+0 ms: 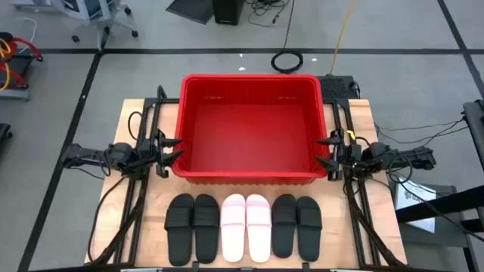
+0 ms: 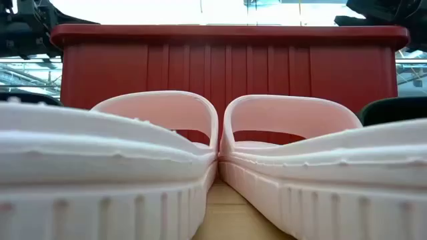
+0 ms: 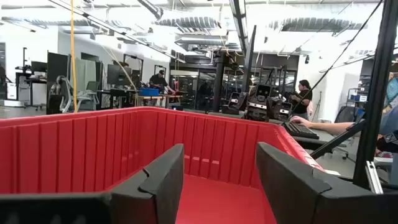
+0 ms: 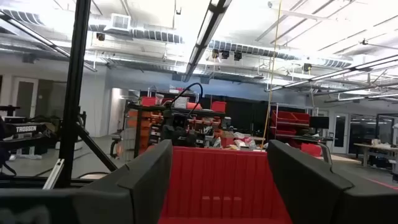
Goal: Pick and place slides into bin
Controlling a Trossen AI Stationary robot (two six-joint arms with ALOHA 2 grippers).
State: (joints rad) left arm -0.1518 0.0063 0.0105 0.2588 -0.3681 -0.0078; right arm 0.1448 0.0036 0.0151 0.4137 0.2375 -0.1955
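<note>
Near row: six slip-on slides with wide straps lie side by side on the pale wooden table top [image 1: 125, 121], toes toward the far edge, all outside the tub.
Left pair: two matte black foam slides [image 1: 193, 227], touching each other.
Middle pair: two light pink moulded slides [image 1: 246, 227], sides pressed together; the low view shows ribbed sole edges and smooth arched straps.
Right pair: two matte black slides [image 1: 296, 225], just beside the pink pair.
Middle ground: large rectangular red plastic bin [image 1: 249, 177] with ribbed walls and a thick rim, just beyond the row, nothing seen inside it.
Left gripper [image 1: 171, 151]: at the bin's left wall, dark fingers spread, holding nothing.
Right gripper [image 1: 328, 151]: at the bin's right wall, fingers likewise spread and empty.
</note>
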